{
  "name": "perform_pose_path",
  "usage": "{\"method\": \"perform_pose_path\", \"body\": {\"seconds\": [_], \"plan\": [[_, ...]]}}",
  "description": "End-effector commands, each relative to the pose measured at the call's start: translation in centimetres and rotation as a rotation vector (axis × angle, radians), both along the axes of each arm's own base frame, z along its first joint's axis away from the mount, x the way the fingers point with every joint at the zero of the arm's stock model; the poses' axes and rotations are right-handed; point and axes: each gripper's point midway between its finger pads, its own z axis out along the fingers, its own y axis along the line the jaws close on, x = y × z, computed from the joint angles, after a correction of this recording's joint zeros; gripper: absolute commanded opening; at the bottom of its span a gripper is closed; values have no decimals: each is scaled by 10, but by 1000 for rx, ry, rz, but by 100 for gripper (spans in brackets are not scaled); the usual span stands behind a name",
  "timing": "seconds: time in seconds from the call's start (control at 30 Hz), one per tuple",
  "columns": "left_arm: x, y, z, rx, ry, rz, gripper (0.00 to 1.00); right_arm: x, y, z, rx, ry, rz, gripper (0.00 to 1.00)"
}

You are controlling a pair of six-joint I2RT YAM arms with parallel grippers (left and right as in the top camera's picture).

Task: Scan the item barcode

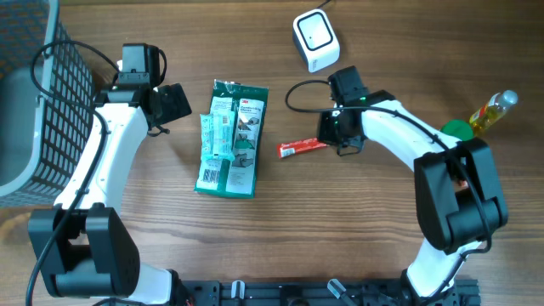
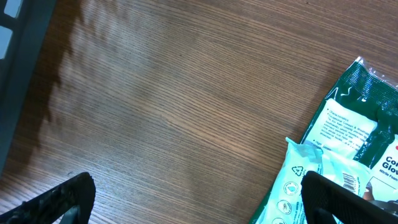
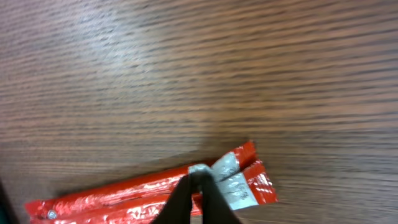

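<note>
A red packet (image 1: 302, 149) with a silver band lies on the wooden table, right of centre. My right gripper (image 1: 333, 140) is shut on its right end; in the right wrist view the black fingertips (image 3: 202, 177) pinch together on the silver band of the red packet (image 3: 124, 193). The white barcode scanner (image 1: 316, 38) stands at the back, above and just left of the right gripper. My left gripper (image 1: 174, 102) is open over bare wood (image 2: 196, 193), just left of a green glove package (image 1: 231, 140), whose corner shows beside the right finger (image 2: 329, 199).
A grey wire basket (image 1: 51, 110) fills the left edge. A yellow bottle (image 1: 493, 110) and a green lid (image 1: 455, 129) lie at the far right. Pale sachets (image 2: 311, 180) rest on the green package (image 2: 354, 124).
</note>
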Motion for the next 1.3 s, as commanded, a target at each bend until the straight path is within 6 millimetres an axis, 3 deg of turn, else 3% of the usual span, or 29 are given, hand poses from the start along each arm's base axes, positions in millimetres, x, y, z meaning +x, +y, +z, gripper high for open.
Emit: {"method": "perform_pose_path", "body": {"seconds": [0.0,0.17,0.33,0.5,0.6,0.8,1.0,1.13,1.27], "plan": [[-1,3,-4,8,12,7,100,2,4,15,54,-10,-8,14],[-1,3,-4,8,12,7,100,-5,46,63,198,-85,103,12],[-1,3,-4,8,12,7,100,-40,81,45,170,-29,182,6],[-1,3,-4,8,12,7,100,-55,78,18,-18,-34,86,5],[-1,3,-4,8,12,7,100,-58,76,13,-32,-24,81,4],[-1,3,-4,8,12,7,100,-65,54,-9,-102,-25,-27,5],[-1,3,-4,8,12,7,100,-47,69,-12,-5,-125,-62,5],[-1,3,-4,8,12,7,100,-43,76,-12,41,-141,-76,12],[-1,3,-4,8,12,7,100,-43,76,-12,41,-141,-78,12]]}}
